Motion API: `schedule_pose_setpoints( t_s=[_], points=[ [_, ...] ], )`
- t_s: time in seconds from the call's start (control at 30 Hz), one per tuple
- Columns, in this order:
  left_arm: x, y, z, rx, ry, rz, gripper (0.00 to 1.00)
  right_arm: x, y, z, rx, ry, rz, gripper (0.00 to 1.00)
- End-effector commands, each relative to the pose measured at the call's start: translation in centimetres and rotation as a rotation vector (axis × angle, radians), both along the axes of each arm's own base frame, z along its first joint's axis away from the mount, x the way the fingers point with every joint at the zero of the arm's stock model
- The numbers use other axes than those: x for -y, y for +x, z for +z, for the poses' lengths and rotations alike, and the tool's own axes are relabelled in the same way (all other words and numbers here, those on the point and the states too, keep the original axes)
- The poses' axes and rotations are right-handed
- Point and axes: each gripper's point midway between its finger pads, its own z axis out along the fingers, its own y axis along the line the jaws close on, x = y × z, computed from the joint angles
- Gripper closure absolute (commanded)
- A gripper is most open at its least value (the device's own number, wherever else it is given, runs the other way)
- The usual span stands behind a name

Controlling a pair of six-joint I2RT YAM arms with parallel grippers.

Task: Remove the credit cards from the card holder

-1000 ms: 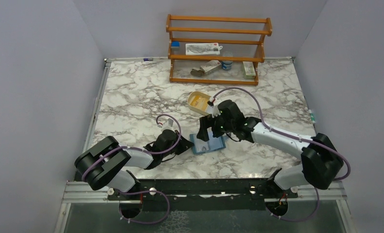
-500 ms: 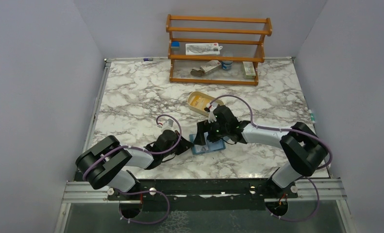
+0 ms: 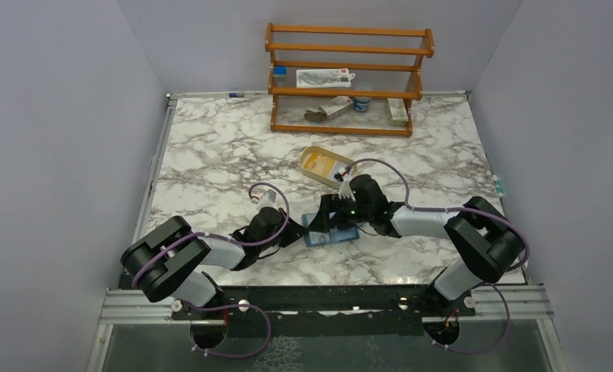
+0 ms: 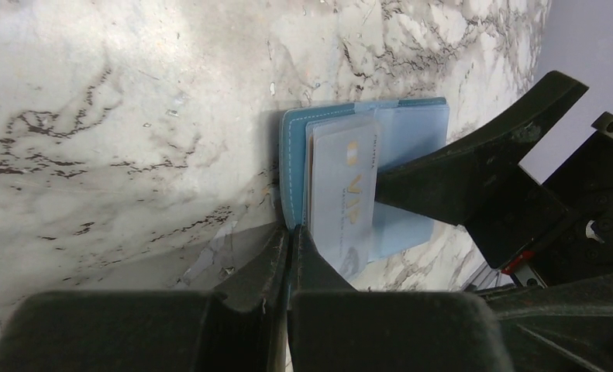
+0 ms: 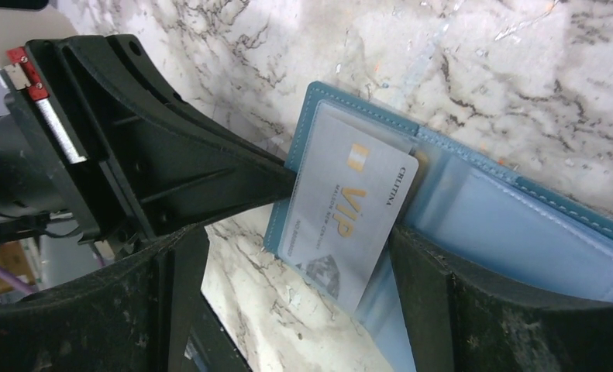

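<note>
The card holder (image 3: 332, 230) lies open on the marble table (image 3: 210, 147), well to the near side of the wooden rack (image 3: 348, 77) and just near of the tan tray (image 3: 324, 164). The left gripper (image 4: 289, 248) is clenched on the wallet's left edge, pinning it down. The right gripper (image 5: 287, 256) stands spread wide, one finger on each side of the VIP card (image 5: 342, 209), one tip touching its inner edge.

That card sits partly out of its slot, skewed, its free edge lying by the wallet's fold. More cards seem stacked under it in the left wrist view, though how many I cannot tell.

Here is the danger. The card is thin, slick and lying nearly flat. If the right fingers close on its faces at this angle, they may skate off or pinch the clear slot with it and drag the whole wallet. The left grip is only on the rim; a hard pull could slip the wallet free. A skewed card could also jam in its pocket.
</note>
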Motion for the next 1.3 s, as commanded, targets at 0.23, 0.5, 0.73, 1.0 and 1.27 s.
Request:
schedule_pose_setpoints(
  t_s=[0.23, 0.5, 0.73, 1.0, 1.27],
  points=[
    [-0.6, 0.5, -0.6, 0.006, 0.036, 0.033, 1.00, -1.9, -4.6, 3.9, -0.182, 0.242, 0.088, 0.10],
    [-0.5, 0.5, -0.4, 0.008, 0.032, 0.033, 1.00, -2.2, -4.3, 4.7, -0.163, 0.292, 0.083, 0.14],
    [-0.7, 0.5, -0.3, 0.014, 0.029, 0.037, 1.00, -2.6, -3.9, 2.6, -0.188, 0.280, 0.069, 0.15],
    [-0.8, 0.4, -0.2, 0.016, 0.025, 0.042, 1.00, -2.9, -3.3, 0.6, -0.207, 0.236, 0.054, 0.11],
    [-0.8, 0.5, -0.1, 0.016, 0.025, 0.044, 1.00, -3.3, -3.5, 0.1, -0.233, 0.232, 0.085, 0.12]
  ],
)
